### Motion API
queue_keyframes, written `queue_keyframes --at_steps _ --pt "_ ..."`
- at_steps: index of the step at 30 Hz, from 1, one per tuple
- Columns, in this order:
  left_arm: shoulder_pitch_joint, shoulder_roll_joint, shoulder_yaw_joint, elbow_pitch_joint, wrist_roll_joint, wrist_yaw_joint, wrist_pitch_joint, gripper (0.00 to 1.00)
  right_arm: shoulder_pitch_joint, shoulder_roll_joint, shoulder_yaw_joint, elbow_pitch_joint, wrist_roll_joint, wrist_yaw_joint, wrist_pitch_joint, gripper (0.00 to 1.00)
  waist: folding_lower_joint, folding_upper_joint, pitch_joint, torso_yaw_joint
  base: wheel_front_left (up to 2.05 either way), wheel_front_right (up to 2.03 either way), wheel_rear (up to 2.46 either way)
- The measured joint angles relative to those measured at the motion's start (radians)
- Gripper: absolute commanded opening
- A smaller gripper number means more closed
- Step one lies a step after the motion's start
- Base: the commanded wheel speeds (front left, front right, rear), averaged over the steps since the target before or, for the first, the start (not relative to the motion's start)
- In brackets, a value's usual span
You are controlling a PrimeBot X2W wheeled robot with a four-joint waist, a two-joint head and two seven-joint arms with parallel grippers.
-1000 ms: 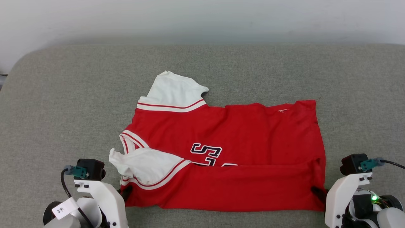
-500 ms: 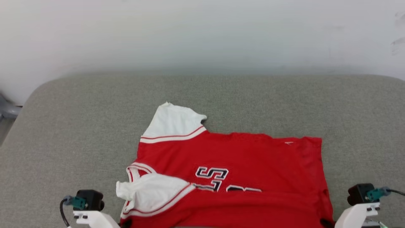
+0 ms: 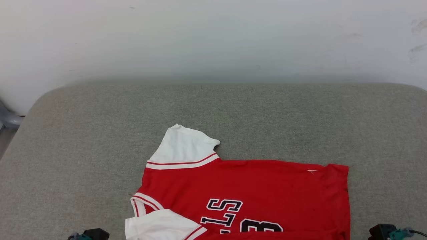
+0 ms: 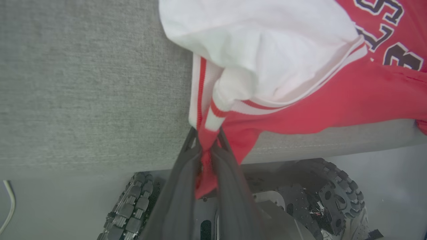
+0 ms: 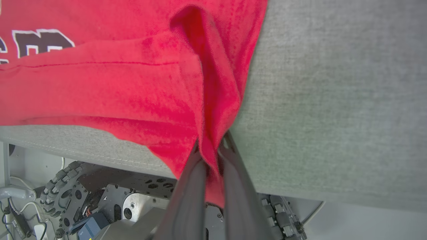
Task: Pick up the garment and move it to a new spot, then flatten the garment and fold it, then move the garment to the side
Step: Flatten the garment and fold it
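Spread lettering-side up over the grey cushion (image 3: 233,110), in the lower centre of the head view: the red jersey (image 3: 247,186), one white sleeve pointing up-frame, black lettering cut off by the folded-over red cloth. Behind, along the top, a white wall (image 3: 200,40).

At mid-frame in the left wrist view, the left gripper (image 4: 206,141) clamped together on the striped red-and-white trim, cloth drooping past the cushion's front edge.

Just below centre in the right wrist view, the right gripper (image 5: 211,148) pinching a bunched red corner; treaded wheels (image 5: 63,196) at lower left.
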Motion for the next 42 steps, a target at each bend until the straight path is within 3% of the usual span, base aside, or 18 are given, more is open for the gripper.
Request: queue_keyframes --at_steps 2,3,4,5,6,7,12,19,29,36,42 --pt "-0.006 -0.02 -0.005 0.035 -0.002 -0.017 -0.007 0.0 0.002 0.009 -0.003 0.02 0.001 0.0 -0.022 0.0 0.0 0.0 0.003 0.0 0.0 0.0 0.0" --pt "-0.011 -0.03 -0.006 0.055 0.001 -0.023 -0.019 0.0 0.002 0.015 -0.004 0.027 0.004 0.0 -0.035 0.2 0.0 0.0 0.003 0.0 0.0 0.0 0.0" --pt "-0.018 -0.039 -0.004 0.07 0.002 -0.026 -0.023 0.0 0.002 0.02 -0.005 0.031 0.006 0.0 -0.054 0.95 0.0 0.0 0.004 -0.001 0.0 0.0 0.0" --pt "-0.021 -0.046 -0.004 0.084 0.0 -0.032 -0.024 0.24 0.002 0.025 -0.006 0.035 0.011 0.0 -0.074 1.0 0.0 0.0 0.003 -0.002 0.0 0.0 0.0" --pt "-0.022 -0.054 -0.003 0.094 -0.003 -0.038 -0.03 0.74 0.002 0.03 -0.005 0.039 0.015 0.0 -0.095 1.0 0.0 0.0 0.003 -0.002 0.0 0.0 0.0" --pt "-0.023 -0.062 0.003 0.102 -0.006 -0.04 -0.04 1.0 0.003 0.034 -0.006 0.037 0.014 0.0 -0.132 1.0 0.0 0.0 0.002 -0.003 0.0 0.0 0.0" --pt "-0.063 -0.061 0.025 0.112 0.027 -0.038 -0.1 1.0 -0.005 0.043 -0.025 0.002 0.001 0.0 -0.32 1.0 0.0 0.0 -0.006 -0.002 0.0 0.0 0.0" --pt "-0.121 -0.059 0.075 0.093 0.092 -0.011 -0.212 1.0 -0.036 0.089 -0.098 -0.062 -0.134 0.0 -0.53 1.0 0.0 0.0 -0.016 -0.008 0.0 0.0 0.0" --pt "-0.278 -0.109 0.136 0.111 0.165 0.016 -0.34 1.0 -0.114 0.133 -0.093 -0.246 -0.227 0.0 -0.599 1.0 0.0001 0.0 0.045 -0.031 0.0 0.0 0.0" --pt "-0.452 -0.118 0.142 0.201 0.18 -0.048 -0.305 1.0 -0.178 0.14 -0.044 -0.304 -0.247 0.0 -0.611 1.0 0.0002 -0.0001 0.143 -0.072 0.0 0.0 0.0" --pt "-0.62 -0.106 0.128 0.302 0.138 -0.145 -0.142 1.0 -0.242 0.142 -0.019 -0.287 -0.235 0.0 -0.641 1.0 0.0003 0.0 0.239 -0.117 0.0 0.0 0.0"
